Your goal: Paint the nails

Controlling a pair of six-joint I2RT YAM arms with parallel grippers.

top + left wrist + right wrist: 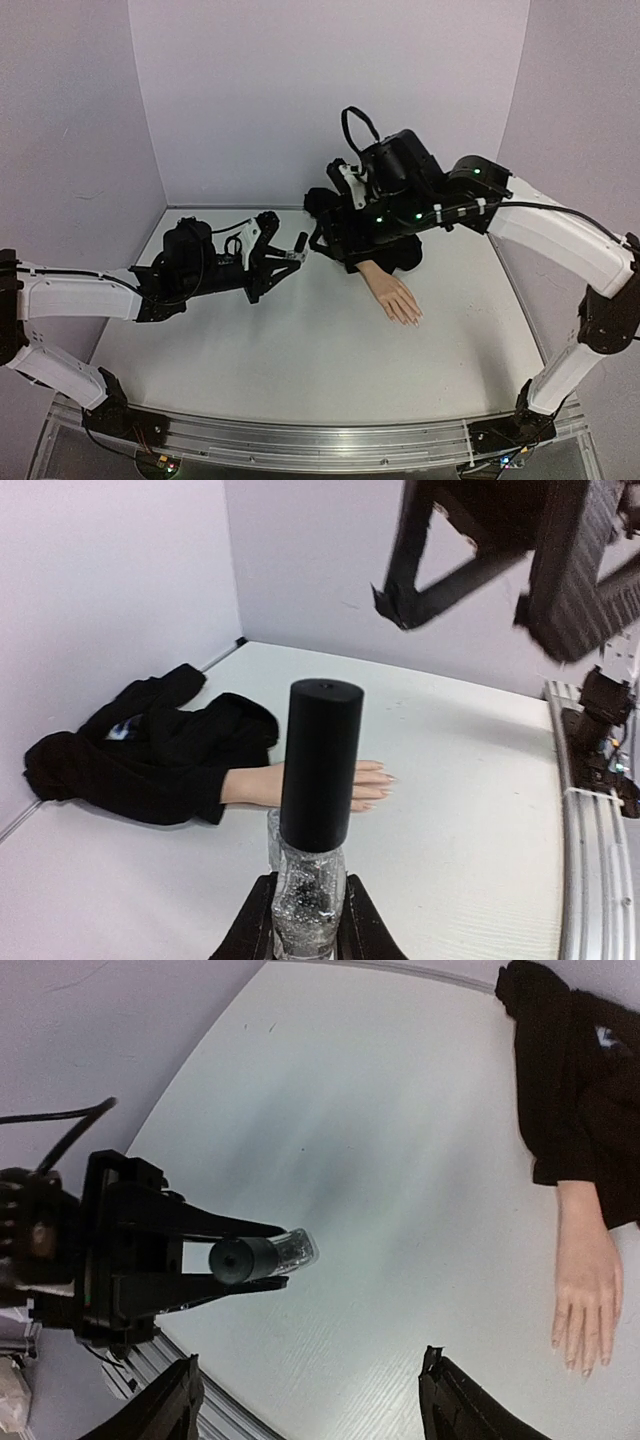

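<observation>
Left tool point(308, 928) is clamped on the glass body of the nail polish bottle point(308, 880), holding it off the desk point(300, 360) with the cap point(320, 765) pointing toward the right arm. Right tool point(310, 1400) is spread wide with nothing in it, hanging over the sleeve point(150, 755) at roughly 2 o'clock of the bottle in the top view.

Nails point(587, 1366) are on the mannequin hand point(395, 295), which lies flat on the desk right of centre, fingers pointing to 5 o'clock. It's at 4 o'clock from the bottle, apart from both tools. No paint visible, but the nails are too small to be sure.

Step looks like cap removal.
- Line the right tool up on the cap axis.
- Bracket the cap mid-length and close squarely.
- Twist about that axis, not sideways.
- Left grip is on smooth glass and may slip, so use low torque.
- Pull straight out so the brush clears the neck.

Materials:
- Cap: smooth matte black cylinder, flat top.
- Bottle: clear rounded glass, silver glitter inside.
- Hand: peach, rubbery-looking, slim fingers.
- Sleeve: soft crumpled black fabric.
- Desk: white, smooth, a few small marks.
</observation>
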